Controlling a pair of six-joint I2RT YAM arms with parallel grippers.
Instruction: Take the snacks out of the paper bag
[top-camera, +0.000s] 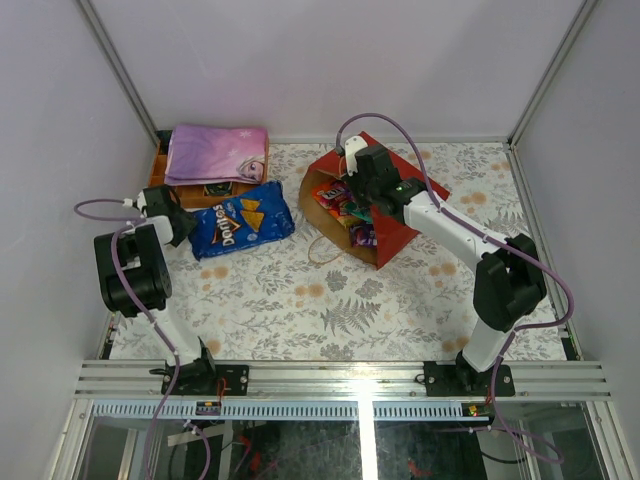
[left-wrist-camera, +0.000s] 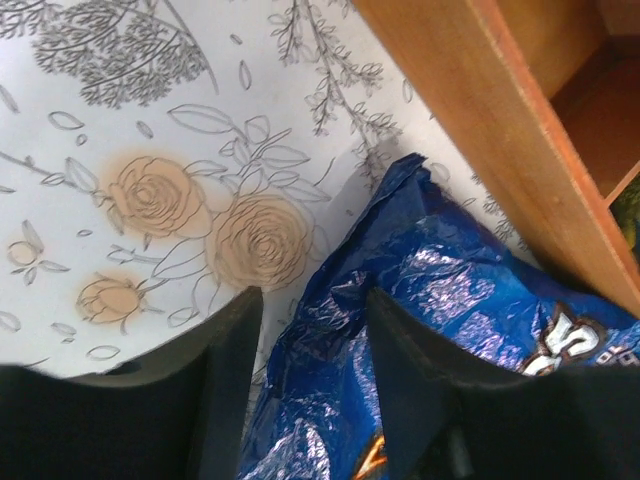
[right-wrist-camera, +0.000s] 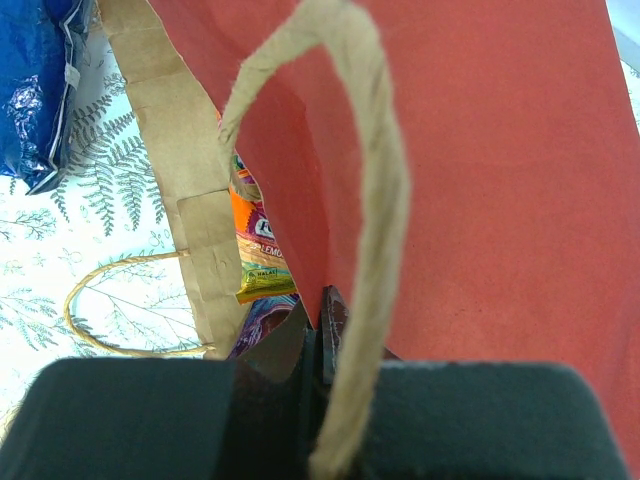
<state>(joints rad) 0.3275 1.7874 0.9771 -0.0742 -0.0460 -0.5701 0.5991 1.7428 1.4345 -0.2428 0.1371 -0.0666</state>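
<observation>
Top external view: on the floral table (top-camera: 300, 300) the red paper bag (top-camera: 398, 238) lies on its side, mouth toward the table's middle. Its upper wall is pinched by the clenched right gripper (top-camera: 352, 168), so the opening is held up. The blue Doritos bag (top-camera: 240, 222) is already out, flat on the table beside the orange tray (top-camera: 158, 178). Its crumpled edge fills the gap between the fingers of the left gripper (left-wrist-camera: 312, 300), though whether it is actually gripped cannot be told. Small glossy packets (top-camera: 345, 205) are seen inside the bag's mouth. Emptying is judged partly done; next, closing the left gripper on the Doritos bag is called for.
</observation>
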